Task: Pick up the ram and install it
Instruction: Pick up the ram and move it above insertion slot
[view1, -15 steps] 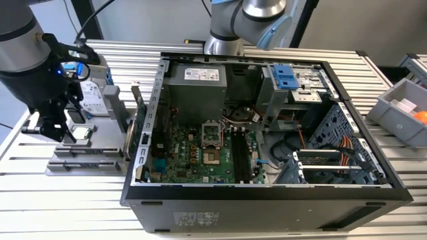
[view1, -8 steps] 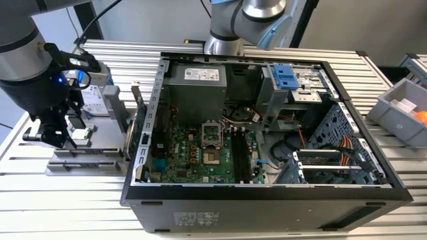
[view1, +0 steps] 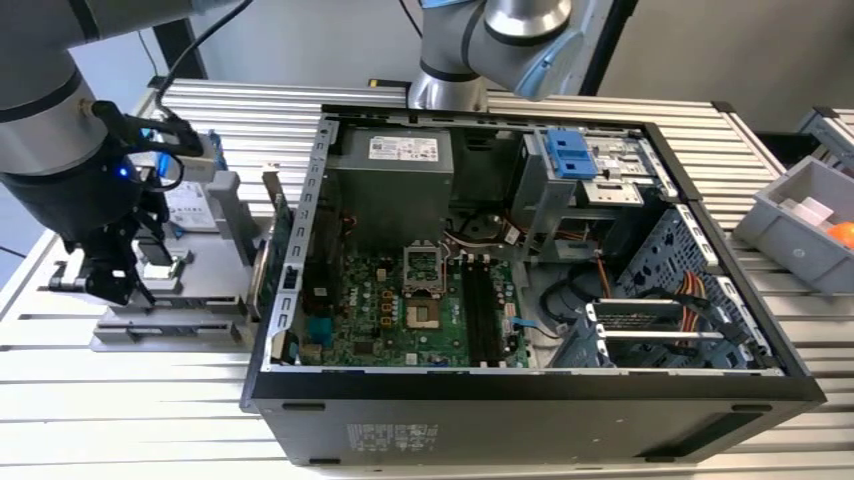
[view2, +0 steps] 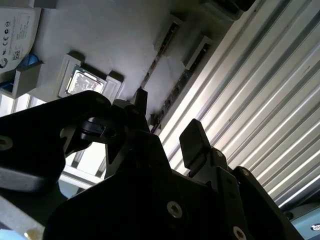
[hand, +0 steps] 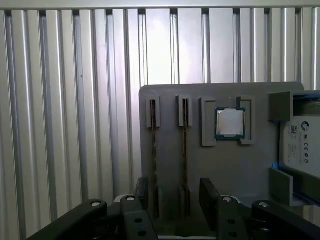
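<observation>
The gripper (hand: 175, 192) hangs low over a grey holder plate (hand: 170, 100), its two black fingers (hand: 210, 195) spread well apart and holding nothing. In the first wrist view the ram (hand: 185, 150) stands on edge in a narrow slot of that plate, with a second thin stick (hand: 153, 150) in the slot just beside it. Both run lengthwise away from the fingers, and their near ends fall between the two fingertips. In the second wrist view the gripper (view2: 167, 117) shows the same wide gap, one fingertip against the line of one slot and the other slot's stick (view2: 177, 87) passing between the fingers. Whether a pad touches a stick I cannot tell.

Past the slots on the same plate sits a square silver processor chip (hand: 230, 122) in its own recess, and beyond that a labelled hard drive (hand: 300, 145) in a blue-tabbed frame.

In the exterior view the gripper (view1: 118, 285) is at the exterior view's left, over the holder on a ribbed aluminium table (view1: 120, 400). The open computer case (view1: 534, 400) lies close beside it at centre, its green motherboard (view1: 387, 310) and black memory slots (view1: 481, 310) exposed. A grey bin (view1: 787, 215) stands at the exterior view's right.
</observation>
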